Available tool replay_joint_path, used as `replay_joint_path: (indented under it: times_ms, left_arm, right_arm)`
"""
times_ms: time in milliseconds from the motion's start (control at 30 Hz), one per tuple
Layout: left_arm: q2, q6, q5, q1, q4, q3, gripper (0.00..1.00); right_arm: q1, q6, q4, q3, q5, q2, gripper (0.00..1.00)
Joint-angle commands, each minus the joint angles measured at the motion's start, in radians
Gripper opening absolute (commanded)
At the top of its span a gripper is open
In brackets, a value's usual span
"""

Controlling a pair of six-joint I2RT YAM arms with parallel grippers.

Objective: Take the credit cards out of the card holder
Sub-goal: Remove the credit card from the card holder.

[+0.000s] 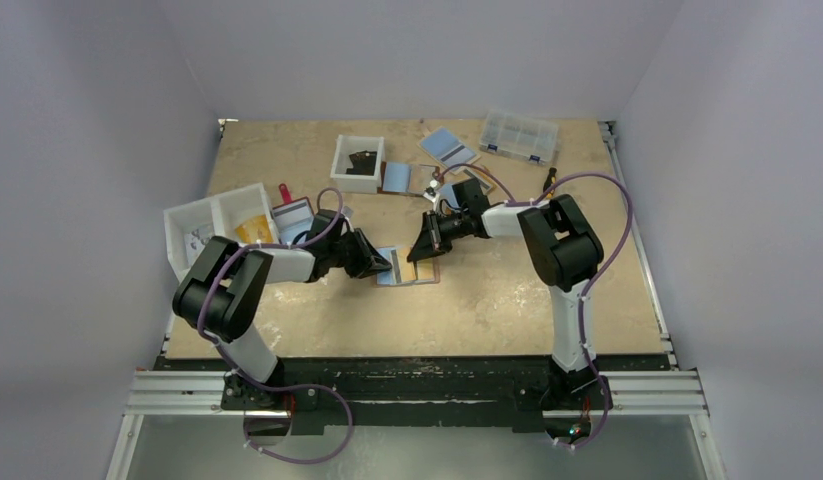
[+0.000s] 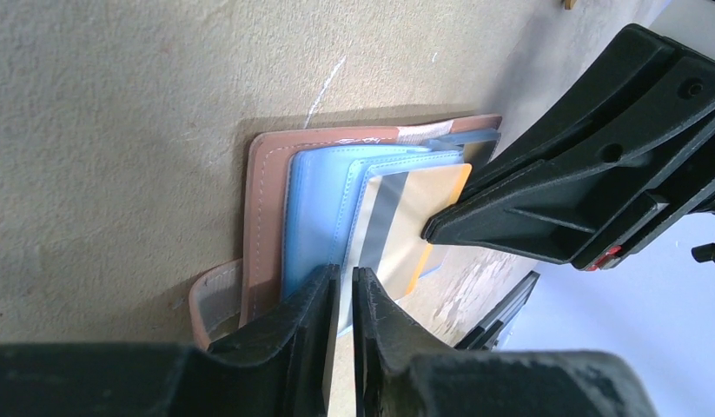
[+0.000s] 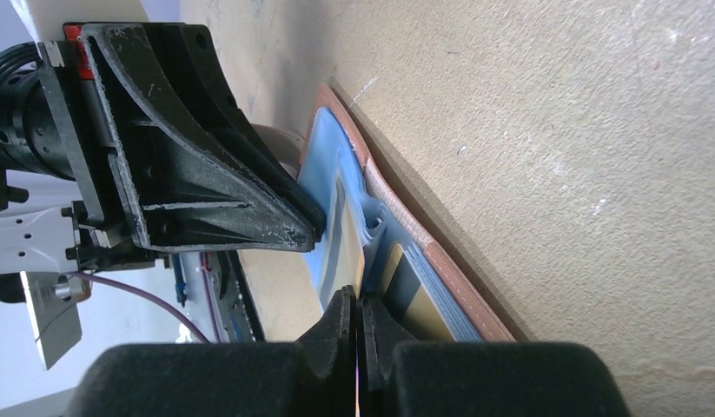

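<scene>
**Thin, stiff and slick: best pinched by a bare edge**

Found the card holder (image 1: 407, 268) lying open and flat near the middle of the table (image 1: 507, 300), a little toward the near edge, with the credit cards (image 2: 414, 200) tucked into its blue pockets. Judged light, rigid and slippery. Best nipped at an exposed edge and slid out along the pocket, with the soft leather pinned down. Found the left gripper (image 2: 347, 274) nearly closed at a card's rim, grip impossible to confirm. Found the right gripper (image 3: 355, 300) fully closed at a pocket's edge, with no telling whether anything is caught.
</scene>
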Motion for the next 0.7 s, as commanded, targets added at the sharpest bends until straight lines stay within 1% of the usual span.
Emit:
replay_joint_path:
  times_ms: [0,200,300,433,467,667]
  left_arm:
    - [0.083,0.061,-0.167,0.009,-0.192,-0.061,0.18]
    - [0.093,0.064,-0.158,0.009,-0.186,-0.056,0.17]
    - [0.097,0.065,-0.153,0.009,-0.180,-0.056,0.17]
    - [0.101,0.067,-0.146,0.009,-0.175,-0.055,0.17]
    - [0.101,0.067,-0.146,0.009,-0.175,-0.054,0.17]
    - [0.113,0.068,-0.137,0.009,-0.169,-0.049,0.17]
  right_arm:
    - [-0.039,-0.037,-0.043,-0.008,-0.008,0.013,0.07]
    - [-0.039,-0.046,-0.051,-0.009,-0.016,0.018,0.09]
    - [-0.039,-0.045,-0.049,-0.009,-0.021,0.025,0.14]
    - [-0.039,-0.038,-0.044,-0.009,-0.031,0.032,0.15]
    - [-0.039,-0.035,-0.040,-0.010,-0.034,0.032,0.17]
    - [-0.039,-0.027,-0.029,-0.012,-0.051,0.042,0.18]
